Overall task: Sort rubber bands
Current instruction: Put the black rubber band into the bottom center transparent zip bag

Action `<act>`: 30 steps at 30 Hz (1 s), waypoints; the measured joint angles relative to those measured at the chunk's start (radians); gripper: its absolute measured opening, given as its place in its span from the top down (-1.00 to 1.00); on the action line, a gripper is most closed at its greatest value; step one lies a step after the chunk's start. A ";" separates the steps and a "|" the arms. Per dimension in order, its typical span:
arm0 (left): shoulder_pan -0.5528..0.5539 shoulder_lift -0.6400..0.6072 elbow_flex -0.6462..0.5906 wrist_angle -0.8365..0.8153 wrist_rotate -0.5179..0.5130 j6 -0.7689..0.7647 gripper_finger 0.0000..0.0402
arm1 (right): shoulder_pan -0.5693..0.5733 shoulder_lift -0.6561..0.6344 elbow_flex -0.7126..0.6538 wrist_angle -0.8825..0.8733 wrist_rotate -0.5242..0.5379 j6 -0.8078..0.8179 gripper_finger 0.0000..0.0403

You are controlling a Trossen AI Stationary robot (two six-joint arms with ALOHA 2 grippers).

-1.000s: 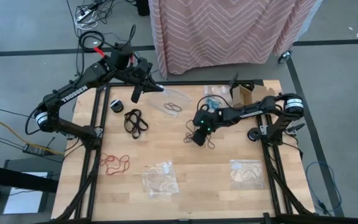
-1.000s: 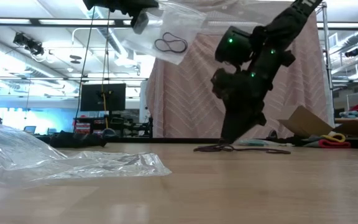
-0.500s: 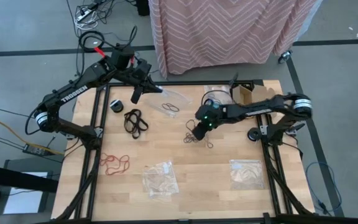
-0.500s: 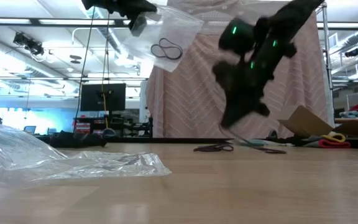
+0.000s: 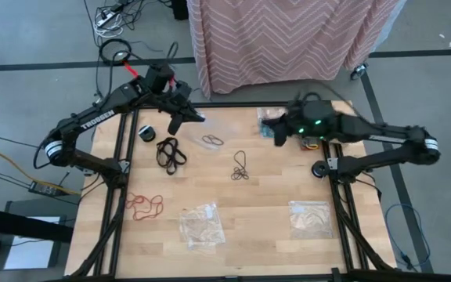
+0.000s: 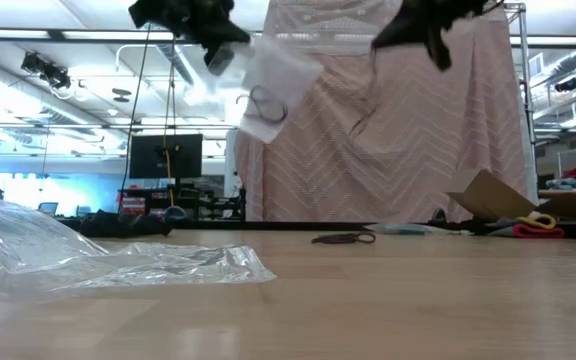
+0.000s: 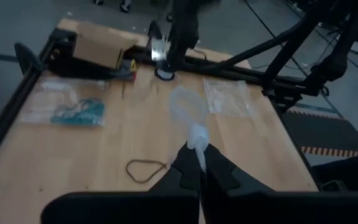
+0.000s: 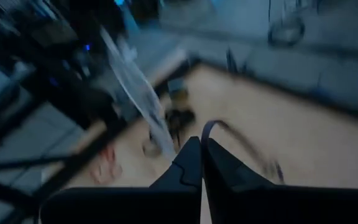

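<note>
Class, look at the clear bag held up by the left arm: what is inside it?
Inside the clear bag, pinched by the left claw, a dark rubber band shows through the plastic. How many bands are there cannot be told.

open tabletop [image 5: 288, 176] mid-table; a clear bag [image 5: 202, 223] lies at the near edge.

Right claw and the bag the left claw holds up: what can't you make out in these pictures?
- Right claw: shut on a dark band; right wrist view blurred, band colour unclear.
- Low view: right claw cut off by the top edge.
- Clear bag in left claw: bands inside too small to count.
</note>
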 joint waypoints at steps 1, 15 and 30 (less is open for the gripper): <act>0.000 0.000 -0.023 0.019 0.000 -0.006 1.00 | -0.003 -0.012 0.024 0.000 0.009 -0.020 1.00; -0.034 0.002 -0.233 0.446 0.042 -0.212 1.00 | -0.015 0.159 0.403 -0.037 -0.042 -0.273 1.00; -0.061 0.002 -0.233 0.457 0.022 -0.243 1.00 | 0.006 0.345 0.549 -0.031 -0.156 -0.318 1.00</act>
